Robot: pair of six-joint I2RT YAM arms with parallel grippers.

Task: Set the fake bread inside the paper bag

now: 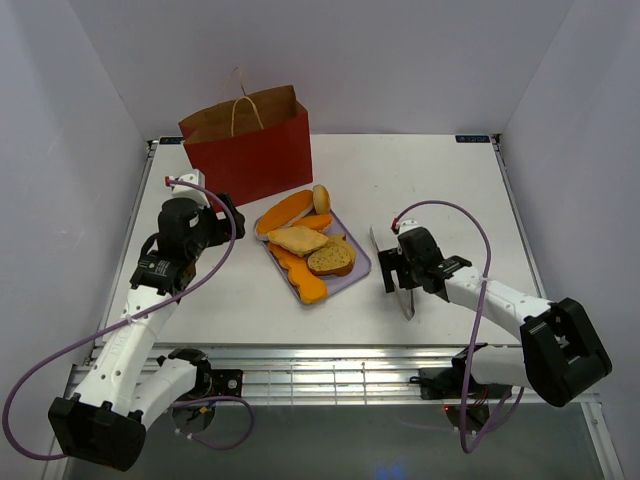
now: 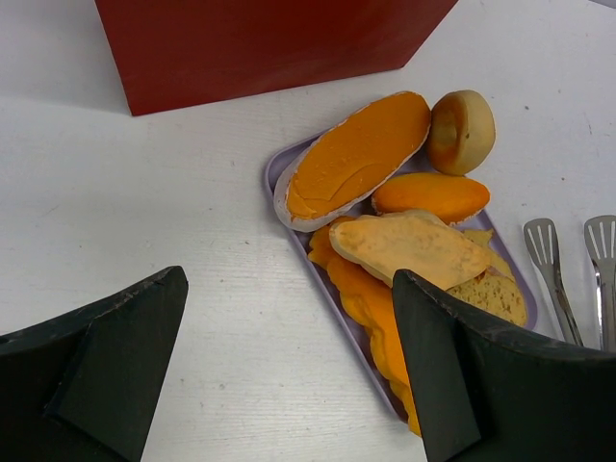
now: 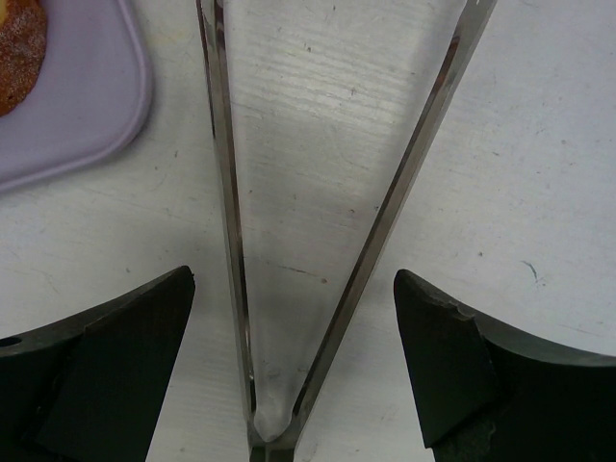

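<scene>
Straddling the tongs [image 3: 227, 202] at the tray's [image 3: 87, 106] three o'clock, the released right tool [image 3: 289, 289] could clamp crookedly, flicking them into the fake bread [image 1: 298, 240].

The tongs [image 3: 226, 192] are gleaming as polished metal; the bench [image 3: 520, 173] is showing matt, white-painted wood grain. The paper bag [image 1: 250, 155] is looking matt, the tray [image 3: 87, 106] smooth.

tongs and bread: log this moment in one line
left gripper open, near tray | right gripper open, straddling tongs | fake bread on tray | paper bag upright
</scene>
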